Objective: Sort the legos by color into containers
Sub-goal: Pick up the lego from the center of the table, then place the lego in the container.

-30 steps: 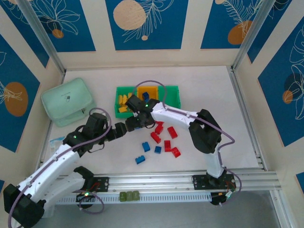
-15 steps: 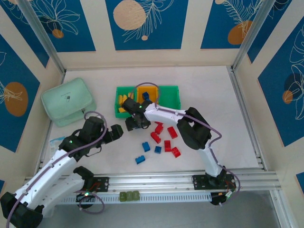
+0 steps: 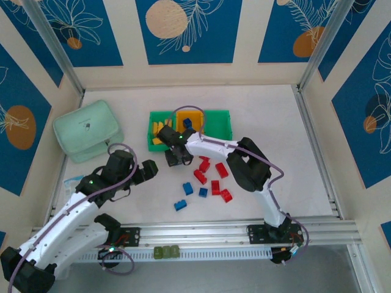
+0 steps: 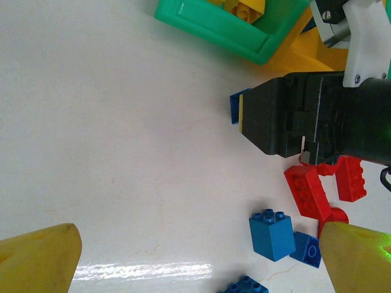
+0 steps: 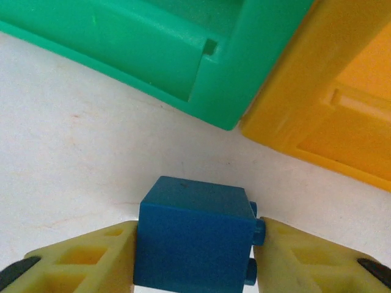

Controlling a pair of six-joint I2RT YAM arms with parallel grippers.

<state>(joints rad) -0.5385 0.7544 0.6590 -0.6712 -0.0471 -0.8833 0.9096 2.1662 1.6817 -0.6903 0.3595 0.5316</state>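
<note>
The sorting is judged to be roughly half done. In the containers (image 3: 190, 112), set toward the far edge of the table (image 3: 275, 122), a heap of yellow bricks (image 3: 159, 132) is seen in the left green bin (image 3: 151, 121). One blue piece (image 3: 187, 122) is seen in the orange bin (image 3: 197, 118), and the right green bin (image 3: 218, 122) looks bare. No yellow pieces are seen loose on the table, so that colour is taken as finished.

A blue brick (image 5: 194, 250) is clamped between the two yellow fingers of the right end effector (image 3: 173, 157). It sits just beside the near wall of the containers, where the left green bin and the orange bin join. Whether it is lifted off the table cannot be told. The left end effector (image 3: 149, 170) is held with its fingers wide apart and nothing between them, near the left of the loose pieces.

Left to be sorted are three more blue bricks (image 3: 188, 188) and a handful of red bricks (image 3: 215, 186), scattered mid-table toward the near edge. The blue is judged begun and the red not yet started, with the bare bin presumably meant for it.
</note>
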